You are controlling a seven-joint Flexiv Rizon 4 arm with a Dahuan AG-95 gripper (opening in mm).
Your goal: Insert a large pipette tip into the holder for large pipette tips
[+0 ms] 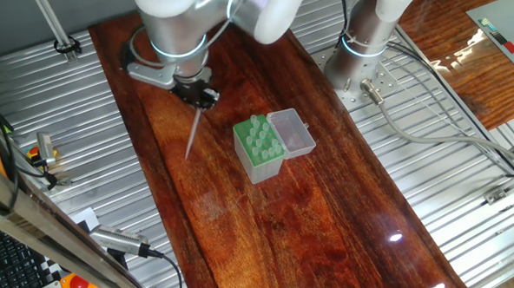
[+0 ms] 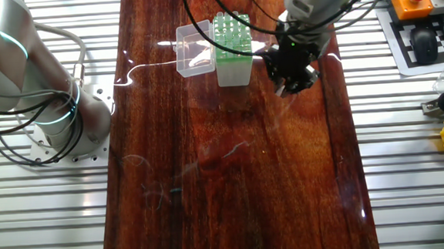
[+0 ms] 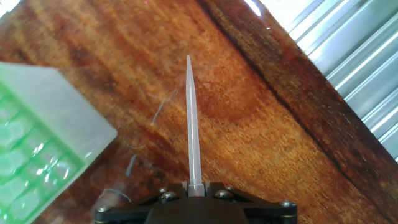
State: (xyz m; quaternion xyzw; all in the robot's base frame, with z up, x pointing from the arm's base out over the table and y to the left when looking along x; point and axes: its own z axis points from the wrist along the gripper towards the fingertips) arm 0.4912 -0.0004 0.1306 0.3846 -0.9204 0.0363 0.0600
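Clear plastic, featherlight and slippery: I've got my gripper (image 3: 195, 186) pinching the large pipette tip (image 3: 193, 118) by its wide end, beside the holder (image 1: 258, 148).

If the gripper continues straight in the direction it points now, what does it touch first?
Most likely the bare wooden table. The gripper holds the large pipette tip pointing down beside the holder, not over its holes, so the tip's point would probably meet wood first.
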